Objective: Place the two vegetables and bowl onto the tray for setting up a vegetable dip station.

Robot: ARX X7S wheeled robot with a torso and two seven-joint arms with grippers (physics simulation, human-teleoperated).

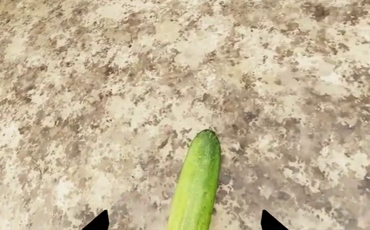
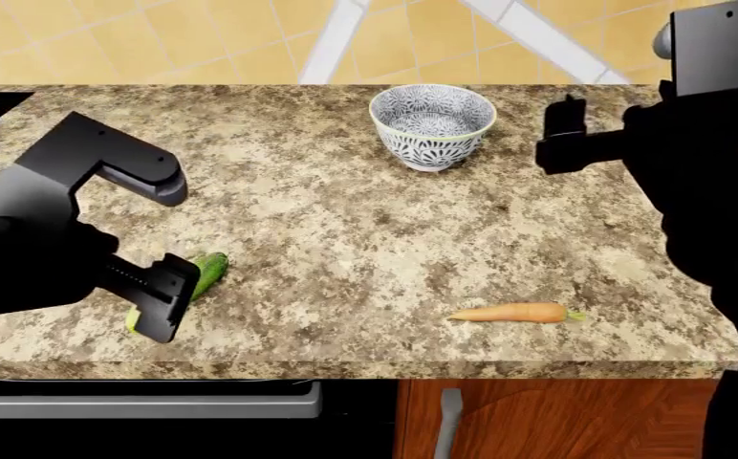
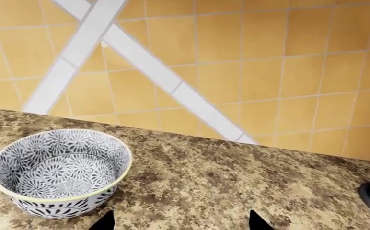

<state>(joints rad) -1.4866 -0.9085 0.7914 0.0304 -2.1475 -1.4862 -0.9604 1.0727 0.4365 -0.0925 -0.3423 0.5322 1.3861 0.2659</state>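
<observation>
left gripper over cucumber at surface front-left, fingers spread either side of it, right gripper raised beside bowl at back, fingers spread, carrot front-right, untouched

arms: matte black, bulky, rounded | left hand: black blocky bracket, dark grey angular housing | right hand: black, grey box housing above

A speckled brown granite counter carries three things, well apart. The patterned bowl stands upright near the tiled back wall. The cucumber and the carrot lie near the front edge.
</observation>
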